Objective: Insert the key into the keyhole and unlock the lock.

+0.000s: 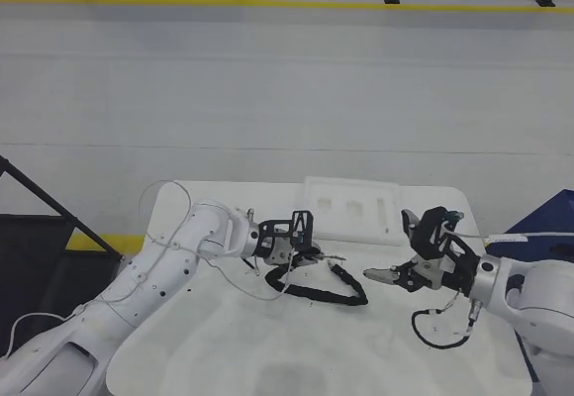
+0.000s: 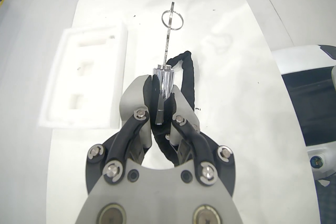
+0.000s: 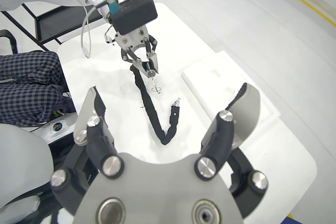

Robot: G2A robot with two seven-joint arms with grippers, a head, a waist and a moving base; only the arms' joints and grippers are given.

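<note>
Right gripper (image 3: 169, 92): jaws wide, holding nothing, hanging over the desk (image 3: 262, 135) well apart from the key.

Cable (image 3: 149, 107): black sleeved, lies in a bend on the desk. Its free end (image 3: 178, 102), with a metal pin, rests out of the lock and apart from it.

Key (image 2: 167, 43): seated in the keyhole, shaft in line with the barrel, ring (image 2: 172, 20) hanging off the bow.

Lock (image 2: 165, 80): chrome barrel, clamped between the pads of the left gripper (image 2: 160, 88), keyhole end pointing toward the right arm.

Judgement: insertion is done. With the pin end lying free, the lock may be released already; I cannot tell whether the key is turned.

If a turn is owed:
- approach along the key's axis
- pinch the flat bow, not the loose ring
- twist about the shaft only
- left grip stays firm so the barrel does not spin with the key
- side load could bend the key or drag it out

Tray (image 2: 59, 72): white foam, at the desk's far edge. It has three recesses, which look empty.
</note>
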